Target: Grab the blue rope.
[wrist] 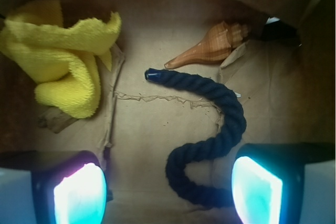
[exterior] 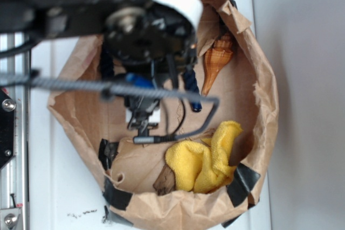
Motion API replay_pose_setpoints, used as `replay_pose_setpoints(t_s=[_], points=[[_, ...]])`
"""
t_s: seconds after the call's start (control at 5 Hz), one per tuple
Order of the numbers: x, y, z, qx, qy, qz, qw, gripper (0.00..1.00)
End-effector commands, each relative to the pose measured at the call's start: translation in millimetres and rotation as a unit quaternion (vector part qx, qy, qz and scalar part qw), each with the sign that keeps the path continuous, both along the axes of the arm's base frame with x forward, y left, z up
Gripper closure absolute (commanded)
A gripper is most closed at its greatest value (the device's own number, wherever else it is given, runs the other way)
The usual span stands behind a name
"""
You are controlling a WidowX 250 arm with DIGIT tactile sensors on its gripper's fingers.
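Wrist view: the gripper (wrist: 168, 190) is spread wide, its two glowing cyan-lit pads (wrist: 80, 195) at the lower left and lower right of the frame, nothing between them but bare paper and rope.

The thick, twisted dark navy rope (wrist: 223, 106) lies flat on the brown paper floor of the crumpled paper-bag enclosure (exterior: 259, 68). It curves in an S. One shiny blue capped end sits near the centre of the wrist view, just beside the pointed tip of the orange ribbed seashell (wrist: 210, 50). Cannot tell whether cap and shell tip touch. From there the rope bends right, then back left, and its lower loop runs down to the inner edge of the right-hand pad. No pad is closed on it.

A crumpled yellow terry cloth (wrist: 63, 61) lies at upper left, well apart from the rope.

Exterior view: the black arm (exterior: 140, 25) hangs over the enclosure and hides most of the rope. The robot's grey braided cable (exterior: 81, 85) crosses in front.
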State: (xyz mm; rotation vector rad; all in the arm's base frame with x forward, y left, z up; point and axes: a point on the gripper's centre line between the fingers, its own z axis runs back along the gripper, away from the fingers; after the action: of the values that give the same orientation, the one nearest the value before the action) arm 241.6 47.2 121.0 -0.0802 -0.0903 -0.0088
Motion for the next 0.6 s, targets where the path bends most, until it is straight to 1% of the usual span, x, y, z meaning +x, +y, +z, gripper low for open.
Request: replay_pose_setpoints(t_s=[0.0,0.2,0.4], points=[[8,4,15,0.006,-0.028,0.004,1.000,0.00],[8,4,15,0.006,-0.028,0.004,1.000,0.00],[18,13,-1,-0.019,-0.015,0.053,0.998,0.00]])
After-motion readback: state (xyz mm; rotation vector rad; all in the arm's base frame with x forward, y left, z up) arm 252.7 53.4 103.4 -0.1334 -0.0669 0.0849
